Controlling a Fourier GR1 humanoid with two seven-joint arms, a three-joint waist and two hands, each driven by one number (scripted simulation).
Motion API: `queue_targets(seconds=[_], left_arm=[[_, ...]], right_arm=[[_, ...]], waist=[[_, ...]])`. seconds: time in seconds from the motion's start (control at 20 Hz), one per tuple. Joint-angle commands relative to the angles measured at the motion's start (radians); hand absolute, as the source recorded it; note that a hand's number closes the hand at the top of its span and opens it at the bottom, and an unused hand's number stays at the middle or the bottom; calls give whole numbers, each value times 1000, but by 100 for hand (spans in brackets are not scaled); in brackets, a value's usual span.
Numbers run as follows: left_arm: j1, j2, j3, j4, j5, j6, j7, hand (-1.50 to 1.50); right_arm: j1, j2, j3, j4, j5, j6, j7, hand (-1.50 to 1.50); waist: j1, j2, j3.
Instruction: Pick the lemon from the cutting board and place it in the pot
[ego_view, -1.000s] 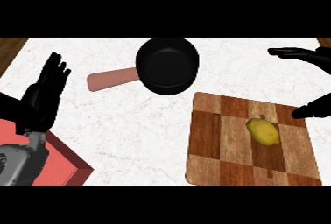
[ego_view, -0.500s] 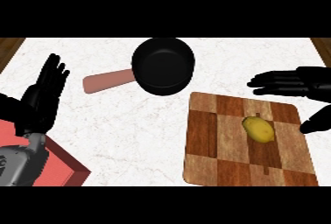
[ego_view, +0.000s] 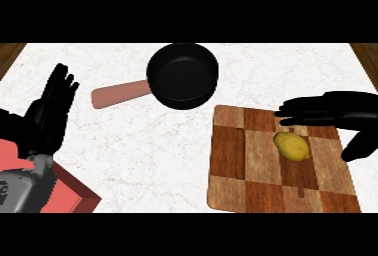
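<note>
A yellow lemon (ego_view: 292, 145) lies on the wooden cutting board (ego_view: 251, 170) at the right. My right hand (ego_view: 332, 112) hovers over the board's far right corner, open, with its fingers pointing left just beyond the lemon and its thumb hanging down to the lemon's right. The hand does not touch the lemon. A black pot (ego_view: 183, 75) with a reddish handle (ego_view: 118, 94) stands at the back, just beyond the board's far left corner. My left hand (ego_view: 52, 110) rests open at the left edge, fingers up.
A red block (ego_view: 63, 192) lies at the lower left beside my left forearm. White marble counter (ego_view: 148, 150) spreads between the left hand and the board.
My right hand has moved left and toward me, from the far right edge to just over the lemon. The left hand has stayed where it was.
</note>
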Motion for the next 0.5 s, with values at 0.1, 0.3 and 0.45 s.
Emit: queue_targets(seconds=[0.1, 0.3, 0.45], left_arm=[[-70, 3, 53, 56, -2, -26, 23, 0], [25, -17, 63, 48, -12, -64, -57, 0], [-16, -1, 74, 20, -6, -67, 13, 0]], right_arm=[[-21, 103, 21, 104, 113, 25, -64, -150], [-38, 124, -6, 177, 158, 8, -103, -150], [-11, 140, 16, 176, 174, -2, -108, -150]], waist=[[-9, -1, 0], [-4, 0, 0], [-8, -1, 0]])
